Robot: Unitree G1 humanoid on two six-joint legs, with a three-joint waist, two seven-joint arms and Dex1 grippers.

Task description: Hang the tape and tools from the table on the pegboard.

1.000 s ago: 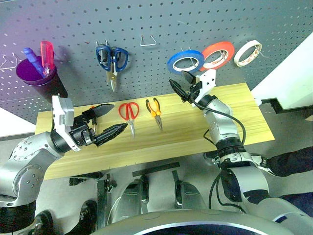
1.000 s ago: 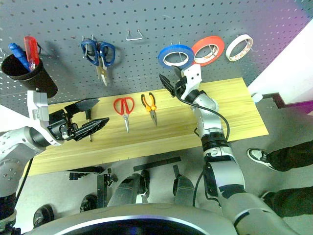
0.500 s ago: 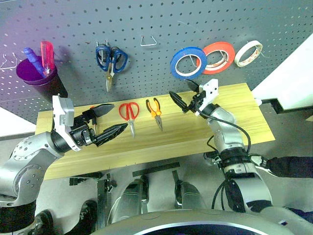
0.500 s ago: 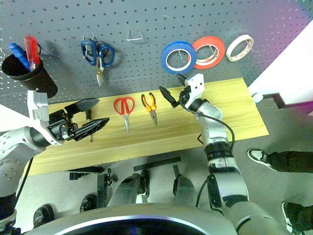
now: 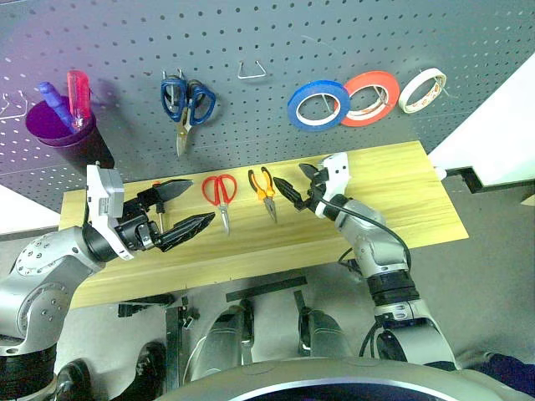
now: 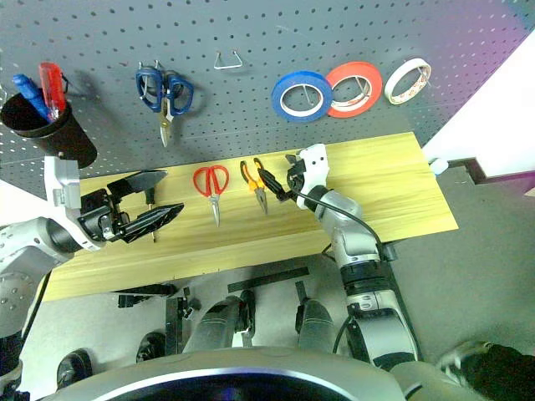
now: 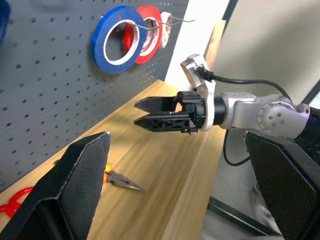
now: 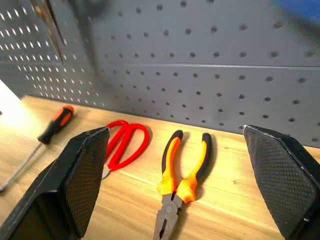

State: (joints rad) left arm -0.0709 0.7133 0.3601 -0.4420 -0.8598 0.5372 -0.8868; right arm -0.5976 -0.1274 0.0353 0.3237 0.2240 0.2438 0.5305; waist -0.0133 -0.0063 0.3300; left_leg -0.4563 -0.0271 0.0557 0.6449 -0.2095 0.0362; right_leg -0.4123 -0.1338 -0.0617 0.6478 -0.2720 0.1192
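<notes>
On the pegboard [image 5: 251, 33], the blue tape roll [image 5: 318, 105] hangs from a wire hook, with a red-orange roll [image 5: 370, 87] just beside it, slightly overlapped, and a white roll [image 5: 422, 90] further along. Below, on the counter [image 5: 401, 192], the red-handled scissors [image 5: 221, 192] and the orange-and-yellow-handled pliers [image 5: 265, 187] lie side by side near the pegboard edge, tips pointing toward the robot. The small screwdriver [image 8: 47, 134] lies past the scissors, close to the left gripper [image 5: 185, 205]. That gripper hovers over the counter's left part with its fingers spread wide, holding nothing. The right gripper [image 5: 293, 184] is low over the counter just beside the pliers, its fingers spread and empty. Blue-handled scissors [image 5: 187, 102] hang on the pegboard above, and a dark cup [image 5: 63, 134] of tools sits at the far left.
</notes>
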